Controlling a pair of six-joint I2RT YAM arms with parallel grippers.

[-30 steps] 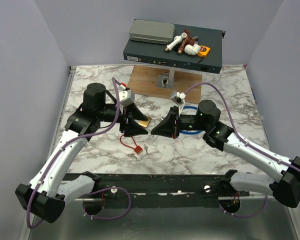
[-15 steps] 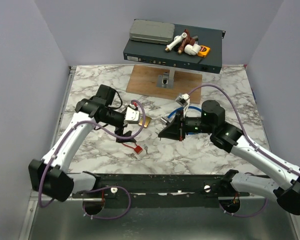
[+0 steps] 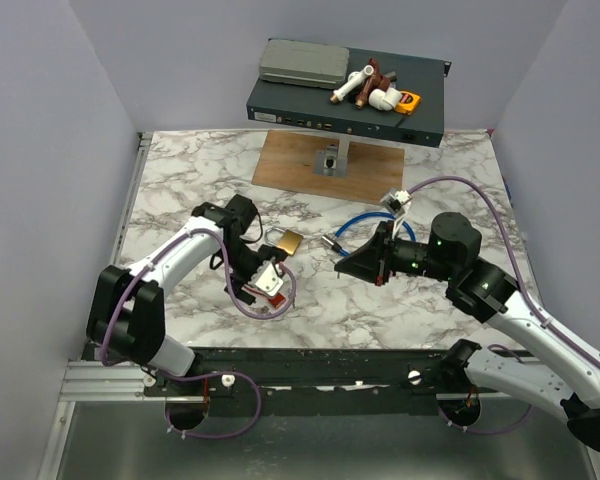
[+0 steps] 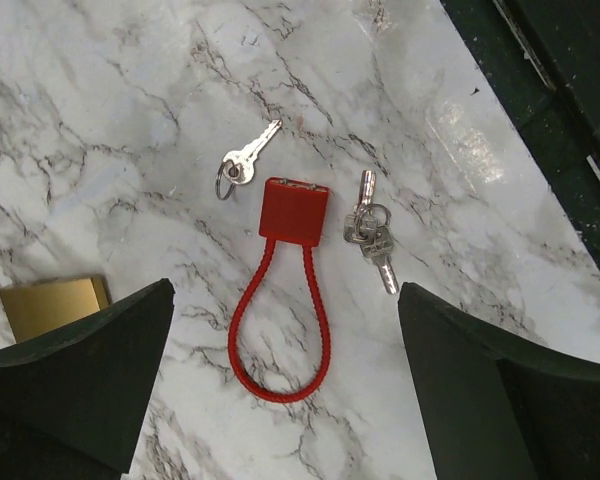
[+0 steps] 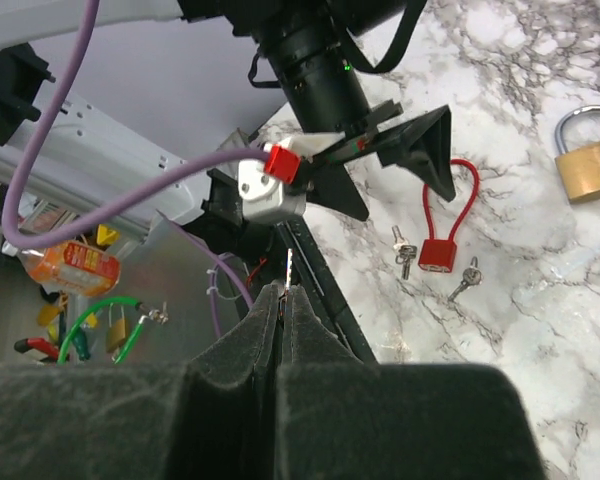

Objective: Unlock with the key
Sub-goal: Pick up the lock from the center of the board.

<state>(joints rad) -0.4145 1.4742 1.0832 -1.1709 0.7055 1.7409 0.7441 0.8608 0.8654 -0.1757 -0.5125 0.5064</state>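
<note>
Overhead plus wrist close-ups (red lock point(image 4: 293, 210) shared)

On my left wrist feed I'm looking straight down at the marble surface point(image 4: 130, 100), with my left pincer point(image 4: 285, 290) spread wide, its two dark fingers point(image 4: 80, 380) at the bottom corners and nothing between them. Framed in that gap lies a red cable lock point(image 4: 293, 212), body toward the top and loop trailing toward me. A single key on a ring point(image 4: 245, 163) lies just beside its upper left corner and a small bunch of keys point(image 4: 370, 232) just beside its right edge. A brass padlock point(image 4: 52, 305) pokes out behind the left finger, and a dark frame point(image 4: 570, 90) cuts across the top right corner.
</note>
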